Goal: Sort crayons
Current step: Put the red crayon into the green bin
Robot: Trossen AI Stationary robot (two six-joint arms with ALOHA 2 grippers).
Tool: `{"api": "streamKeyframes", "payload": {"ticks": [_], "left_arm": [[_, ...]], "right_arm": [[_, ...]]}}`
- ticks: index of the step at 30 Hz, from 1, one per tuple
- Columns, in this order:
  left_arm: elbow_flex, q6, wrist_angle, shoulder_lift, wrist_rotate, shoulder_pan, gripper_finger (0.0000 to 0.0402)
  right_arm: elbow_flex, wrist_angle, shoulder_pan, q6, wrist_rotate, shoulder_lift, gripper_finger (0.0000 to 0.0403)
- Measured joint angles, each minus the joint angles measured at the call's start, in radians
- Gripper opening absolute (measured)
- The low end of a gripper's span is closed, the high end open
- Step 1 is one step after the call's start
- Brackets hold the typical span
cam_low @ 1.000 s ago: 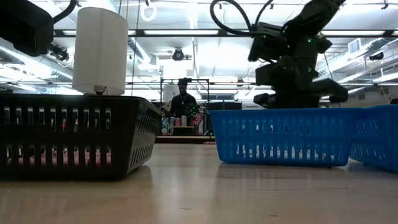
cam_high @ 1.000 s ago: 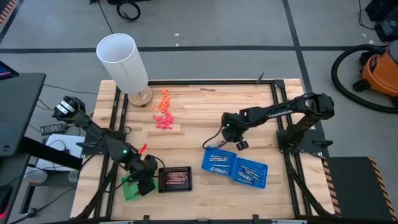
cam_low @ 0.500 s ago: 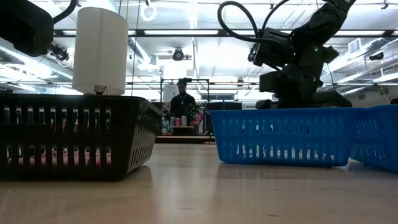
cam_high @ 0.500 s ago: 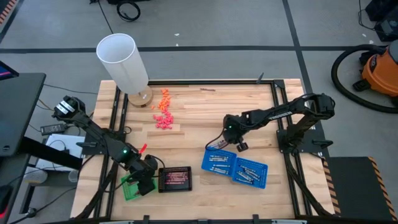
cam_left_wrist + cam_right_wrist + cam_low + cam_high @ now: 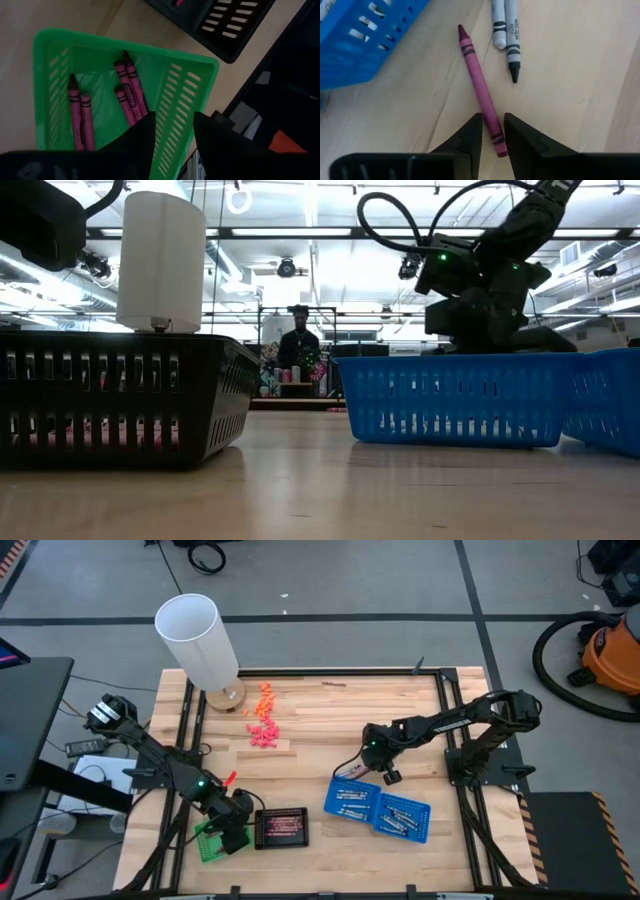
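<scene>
Right hand (image 5: 492, 131) had lowered, fingers straddling magenta crayon (image 5: 480, 85), unclamped | left hand (image 5: 172, 132) open over green basket (image 5: 190, 95), crayons visible only by wrist

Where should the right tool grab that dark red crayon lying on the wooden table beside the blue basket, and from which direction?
Grip the dark red wax crayon across its thin paper-wrapped shaft near the blunt end, coming straight down from above. It lies flat on the bare wooden table, clear of the blue plastic basket and the two grey crayons. The right tool already straddles that end, fingers either side.
</scene>
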Motion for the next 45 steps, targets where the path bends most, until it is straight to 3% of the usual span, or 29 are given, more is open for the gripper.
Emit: {"api": "streamKeyframes", "payload": {"ticks": [10,13,16,25,31,39,45], "left_arm": [[0.000,0.009,0.000,-0.012,0.007,0.000,0.0142],[0.000,0.034,-0.002,-0.044,-0.023,0.000,0.0142],[0.038,0.102,-0.005,-0.082,-0.130,-0.001,0.0142],[0.125,0.362,0.003,-0.130,-0.631,0.036,0.0142],[0.124,0.409,0.027,-0.118,-0.816,0.111,0.0142],[0.124,0.681,0.265,-0.113,-0.928,0.185,0.0142],[0.124,0.719,0.356,-0.113,-0.930,0.243,0.0142]], "right_arm": [[0.020,-0.005,0.000,0.083,-0.004,0.003,0.0022],[0.064,-0.069,0.002,0.091,0.018,0.004,0.0018],[0.133,-0.160,0.001,0.091,0.026,0.003,0.0027],[0.348,-0.322,0.002,0.148,0.033,0.003,0.0034],[0.470,-0.275,0.014,0.243,-0.020,0.001,0.0034],[0.552,-0.032,0.061,0.417,-0.096,0.001,0.0034],[0.553,0.105,0.097,0.449,-0.128,0.001,0.0035]]}}
